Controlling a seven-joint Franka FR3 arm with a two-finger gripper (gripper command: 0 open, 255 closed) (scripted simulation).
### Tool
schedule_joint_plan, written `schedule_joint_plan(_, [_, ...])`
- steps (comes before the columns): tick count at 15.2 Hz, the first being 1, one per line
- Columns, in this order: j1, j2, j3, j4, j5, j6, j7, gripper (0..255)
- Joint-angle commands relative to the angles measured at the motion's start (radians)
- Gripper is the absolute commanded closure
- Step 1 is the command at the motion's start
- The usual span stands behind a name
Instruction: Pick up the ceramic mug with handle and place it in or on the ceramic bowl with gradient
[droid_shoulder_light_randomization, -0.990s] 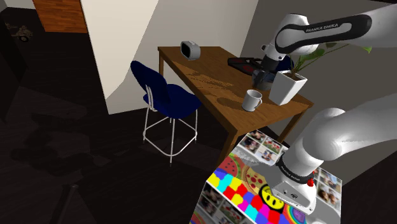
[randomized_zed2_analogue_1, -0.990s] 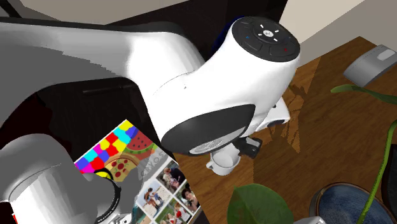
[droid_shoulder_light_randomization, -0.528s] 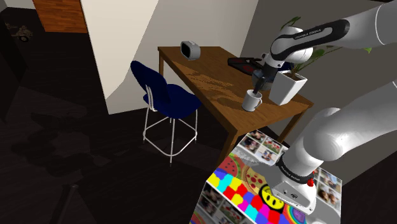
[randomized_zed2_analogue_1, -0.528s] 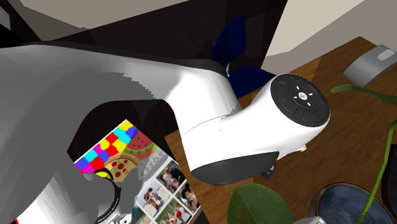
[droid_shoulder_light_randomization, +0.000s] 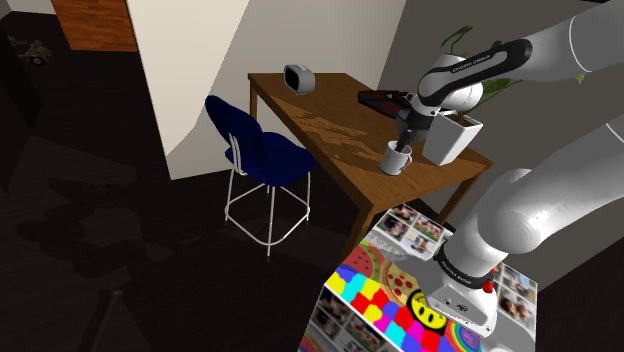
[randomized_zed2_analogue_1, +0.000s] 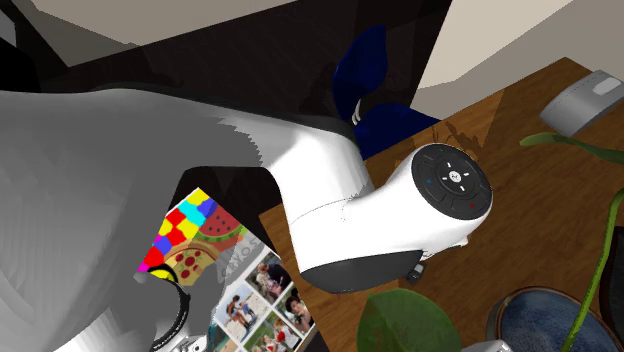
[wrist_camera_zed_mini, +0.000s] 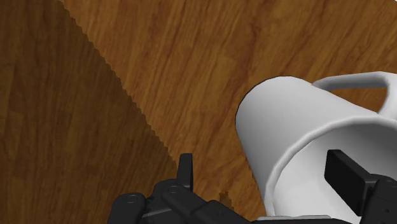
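Observation:
A white mug (droid_shoulder_light_randomization: 397, 159) with a handle stands upright near the front corner of the wooden table (droid_shoulder_light_randomization: 320, 120), beside a white planter (droid_shoulder_light_randomization: 451, 138). My black gripper (droid_shoulder_light_randomization: 402, 143) hangs straight over the mug, open. In the wrist view the mug (wrist_camera_zed_mini: 305, 127) lies close under the gripper (wrist_camera_zed_mini: 264, 175), its handle (wrist_camera_zed_mini: 356, 81) on the far side. One finger (wrist_camera_zed_mini: 184, 168) is outside the wall, the other finger (wrist_camera_zed_mini: 347, 175) inside the cup, and neither presses it. A dark blue bowl (randomized_zed2_analogue_1: 545, 322) shows at the second exterior view's lower right, partly behind a leaf.
A blue chair (droid_shoulder_light_randomization: 255, 150) stands at the table's long side. A grey box-like appliance (droid_shoulder_light_randomization: 298, 77) sits at the far corner and a dark flat item (droid_shoulder_light_randomization: 385, 98) lies behind the mug. The planter's green leaves (randomized_zed2_analogue_1: 405, 325) hang near the bowl. The picture-covered stand (droid_shoulder_light_randomization: 400, 300) is below.
The arm has swung down and towards the shoulder view's left, from beside the planter to the mug. The gripper now straddles the mug's wall, still open. The mug has not moved.

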Motion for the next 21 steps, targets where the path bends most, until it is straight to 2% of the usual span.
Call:
schedule_joint_plan(1, [0.001,0.001,0.000,-0.002,0.001,0.003,0.000,0])
schedule_joint_plan(5, [0.001,0.001,0.000,-0.001,0.001,0.003,0.000,0])
schedule_joint_plan(6, [0.001,0.001,0.000,-0.001,0.001,0.003,0.000,255])
schedule_joint_plan(15, [0.001,0.001,0.000,-0.002,0.001,0.003,0.000,255])
schedule_joint_plan(21, [-0.018,-0.061,0.032,0.038,-0.024,-0.094,0.029,255])
